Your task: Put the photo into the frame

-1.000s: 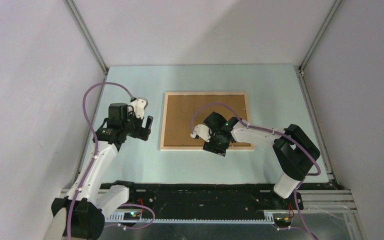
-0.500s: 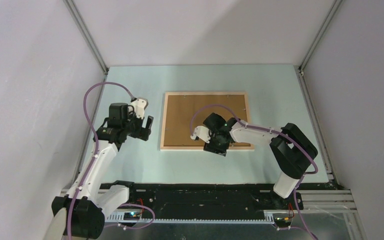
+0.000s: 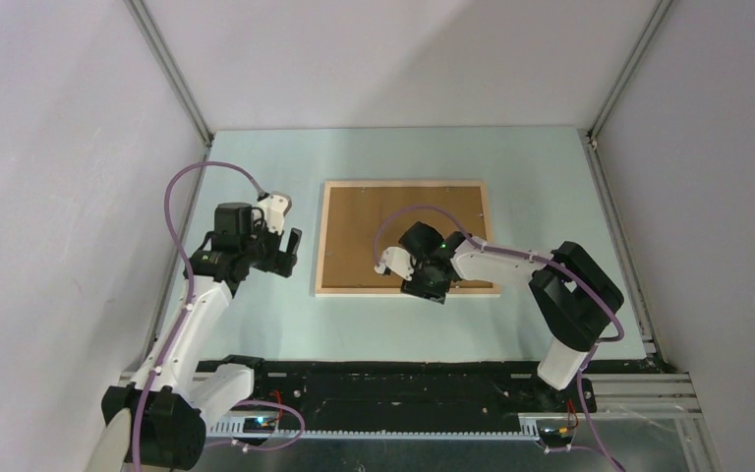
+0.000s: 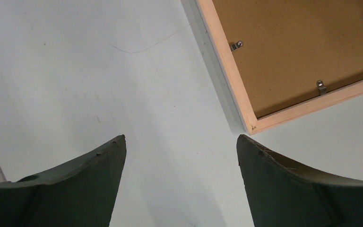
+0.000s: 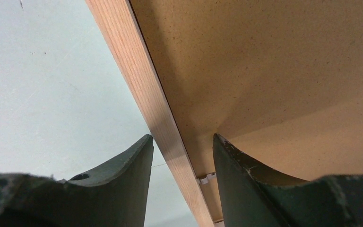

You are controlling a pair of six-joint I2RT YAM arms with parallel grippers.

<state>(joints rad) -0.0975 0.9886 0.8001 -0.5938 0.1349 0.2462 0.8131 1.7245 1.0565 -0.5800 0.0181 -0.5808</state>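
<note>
The frame [image 3: 354, 288] lies flat and back-up at the middle of the table [image 3: 551, 197], with the brown backing board [image 3: 364, 226] filling it. The right gripper [image 3: 431, 285] sits low on its 6 o'clock rail. In the right wrist view that claw [image 5: 183, 139] is partly spread, and the rail [image 5: 137, 80] runs from 11 o'clock down through the gap, one finger outside over the table and the other over the board [image 5: 264, 71]. The left gripper [image 3: 290, 251] hangs at the frame's 9 o'clock, apart from it and spread wide around nothing, and from that claw [image 4: 180, 139] the frame's corner [image 4: 250, 125] shows at about 3 o'clock.
</note>
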